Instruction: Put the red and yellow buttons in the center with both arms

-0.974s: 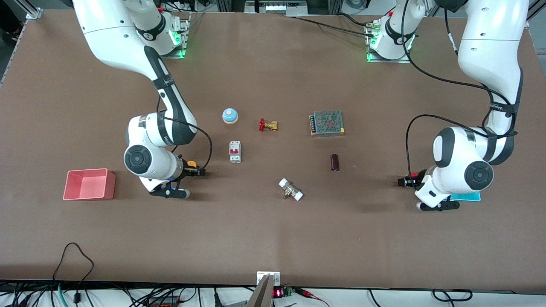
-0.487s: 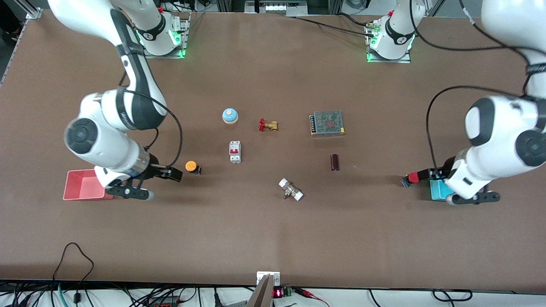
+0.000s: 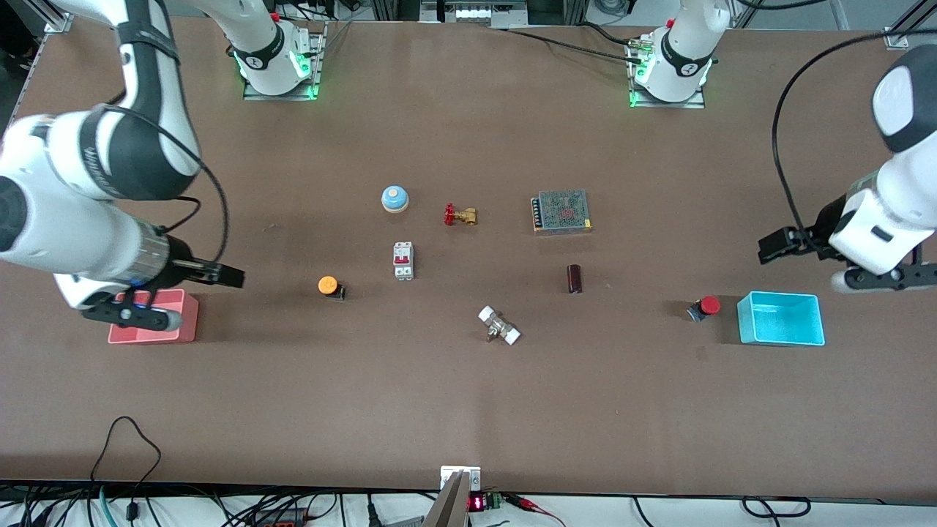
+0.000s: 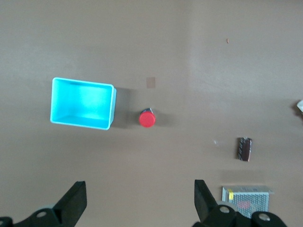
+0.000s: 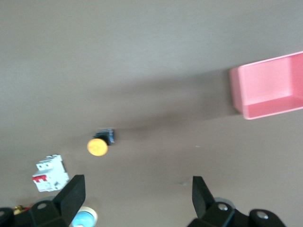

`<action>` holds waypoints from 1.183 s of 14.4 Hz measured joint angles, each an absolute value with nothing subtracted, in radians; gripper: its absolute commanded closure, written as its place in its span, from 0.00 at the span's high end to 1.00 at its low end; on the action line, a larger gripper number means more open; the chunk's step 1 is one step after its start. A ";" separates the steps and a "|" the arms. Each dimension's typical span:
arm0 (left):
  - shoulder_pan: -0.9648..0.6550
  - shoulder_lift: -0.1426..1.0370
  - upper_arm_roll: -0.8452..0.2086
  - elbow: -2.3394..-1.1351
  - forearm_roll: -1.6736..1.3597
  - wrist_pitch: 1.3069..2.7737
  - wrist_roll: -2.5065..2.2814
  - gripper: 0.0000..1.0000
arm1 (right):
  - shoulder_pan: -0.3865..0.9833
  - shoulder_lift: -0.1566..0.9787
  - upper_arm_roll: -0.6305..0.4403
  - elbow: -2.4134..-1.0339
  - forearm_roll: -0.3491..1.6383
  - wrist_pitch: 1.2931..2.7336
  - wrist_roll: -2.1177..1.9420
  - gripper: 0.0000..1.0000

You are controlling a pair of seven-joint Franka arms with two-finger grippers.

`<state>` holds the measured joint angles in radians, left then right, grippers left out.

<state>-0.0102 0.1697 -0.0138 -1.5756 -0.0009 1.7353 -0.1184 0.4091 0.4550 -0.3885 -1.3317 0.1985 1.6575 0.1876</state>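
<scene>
The yellow button (image 3: pixel 329 285) stands on the brown table between the pink bin and the white circuit breaker; it also shows in the right wrist view (image 5: pixel 97 146). The red button (image 3: pixel 707 306) stands beside the cyan bin; it also shows in the left wrist view (image 4: pixel 147 118). My right gripper (image 3: pixel 228 277) is open and empty, raised in the air beside the pink bin (image 3: pixel 183 322). My left gripper (image 3: pixel 772 245) is open and empty, raised over the table above the cyan bin (image 3: pixel 779 320).
Around the table's middle lie a white circuit breaker (image 3: pixel 403 260), a blue dome bell (image 3: pixel 394 198), a brass valve with a red handle (image 3: pixel 459 215), a metal power supply (image 3: pixel 561 211), a dark cylinder (image 3: pixel 575 279) and a white-ended fitting (image 3: pixel 499 326).
Both grippers have let go of their buttons, opened and risen away toward the table's ends. The buttons stay where they were set down. The cyan bin is now uncovered.
</scene>
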 measured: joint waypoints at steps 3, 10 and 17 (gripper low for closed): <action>-0.010 0.106 -0.014 -1.577 -0.001 1.665 -0.118 1.00 | 0.377 0.401 -0.432 -1.319 0.198 1.603 0.122 1.00; -0.008 0.012 -0.014 -1.581 -0.001 1.577 -0.084 1.00 | 0.023 0.239 -0.138 -1.319 0.042 1.456 -0.018 1.00; -0.009 0.006 -0.017 -1.593 -0.001 1.587 -0.071 1.00 | 0.023 0.185 -0.108 -1.381 -0.015 1.425 -0.018 1.00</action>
<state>-0.0093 0.0061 -0.0170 -1.5935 -0.0009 1.5874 -0.0712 0.0233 0.1851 -0.1078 -1.3812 -0.0146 1.4253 -0.0176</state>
